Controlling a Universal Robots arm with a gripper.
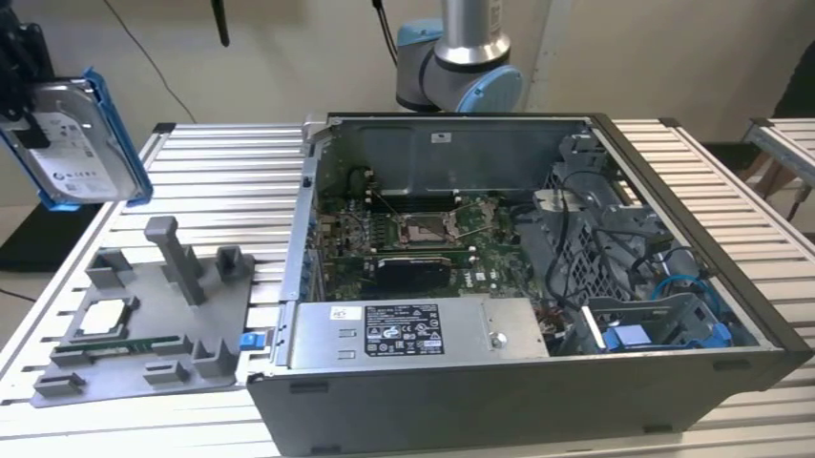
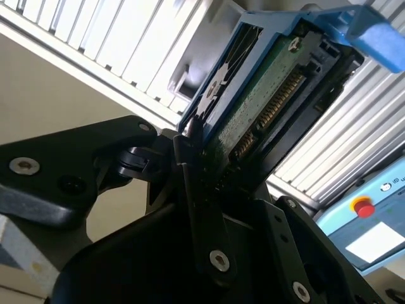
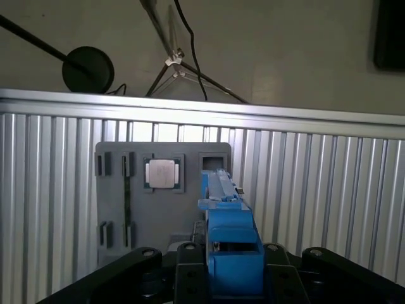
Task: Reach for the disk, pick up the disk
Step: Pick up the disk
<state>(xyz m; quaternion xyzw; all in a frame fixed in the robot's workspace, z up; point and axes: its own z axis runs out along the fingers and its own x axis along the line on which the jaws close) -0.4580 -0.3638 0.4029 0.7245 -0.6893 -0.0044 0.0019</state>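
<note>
Disk (image 1: pixel 79 143) in the air, clamped by the gripper (image 3: pixel 231 266).
It hangs above the grey tray (image 1: pixel 128 315) at the exterior view's left, 2 fingers (image 2: pixel 195 183) closed tight on its flat faces; a firm, steady squeeze should stop it slipping.

- A robotics lab or workshop: a slatted aluminium desk (image 1: pixel 713 162) spreads beneath the claw (image 3: pixel 231 263).
- An opened computer case (image 1: pixel 510 410), its motherboard (image 1: pixel 421 229) bared, sits on the desk, well off to the claw's side.
- A grey moulded fixture tray (image 1: pixel 140 334) lies below the claw.
- An industrial arm base (image 1: pixel 459 67) stands behind the case.
- A control pendant (image 2: pixel 342 225) with a red button (image 2: pixel 362 206) shows past the desk edge.
</note>
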